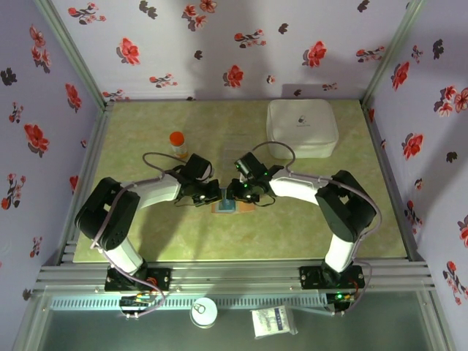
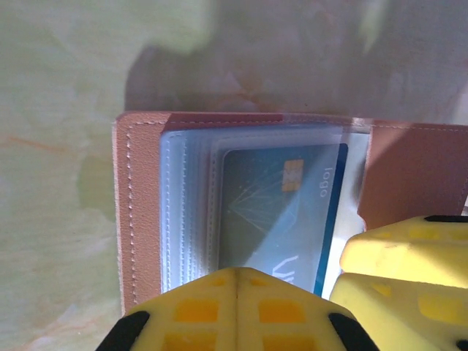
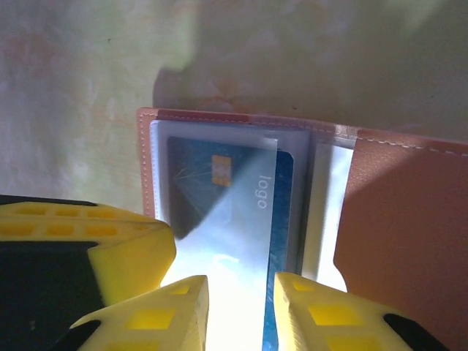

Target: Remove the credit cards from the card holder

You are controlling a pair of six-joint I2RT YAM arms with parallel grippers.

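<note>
Right wrist view: right hand (image 3: pixel 238 311) part-spread astride the teal-blue chip card (image 3: pixel 219 197), still pocketed in the tan-brown leather card holder (image 3: pixel 402 241) lying mid-table (image 1: pixel 146 241). Left hand (image 2: pixel 238 296), pressed together, rests at the holder's edge. Pinching the clear sleeve (image 3: pixel 325 212) too would likely drag the holder.

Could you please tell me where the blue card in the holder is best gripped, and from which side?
Grip the blue card at its right edge, coming from the right side. The tan rim of the card holder closes the far side, and a clear sleeve covers the rest, so it likely slides out only toward the right gripper, whose open jaws stand there.
</note>
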